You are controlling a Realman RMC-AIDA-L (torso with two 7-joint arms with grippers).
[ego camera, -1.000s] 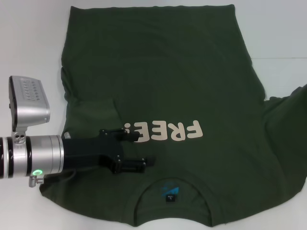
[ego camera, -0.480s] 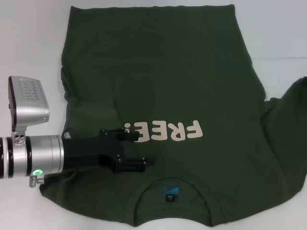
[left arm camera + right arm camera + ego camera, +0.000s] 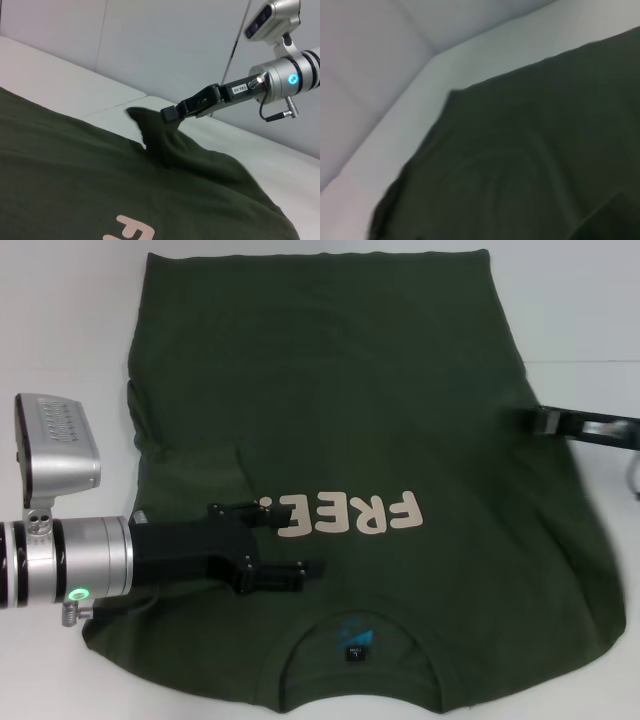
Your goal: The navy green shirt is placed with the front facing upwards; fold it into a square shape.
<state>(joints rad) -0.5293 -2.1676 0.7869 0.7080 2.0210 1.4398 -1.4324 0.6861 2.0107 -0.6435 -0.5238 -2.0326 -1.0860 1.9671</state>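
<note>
In the head view, the navy green shirt (image 3: 350,440) is lying spread on the white table (image 3: 60,330), collar nearest the robot, its cream lettering (image 3: 345,515) facing up. The left gripper (image 3: 285,545) is hovering over the chest with its two fingers spread apart, holding nothing. The right gripper (image 3: 545,420) is reaching in at the shirt's right edge; from here its grip is unclear.

The left wrist view is showing what the head view hides: the right gripper (image 3: 172,112) is pinching a peak of fabric and lifting it off the table, before pale wall panels (image 3: 165,45).

The right wrist view is showing only one shirt (image 3: 530,165) on the table (image 3: 395,135).
</note>
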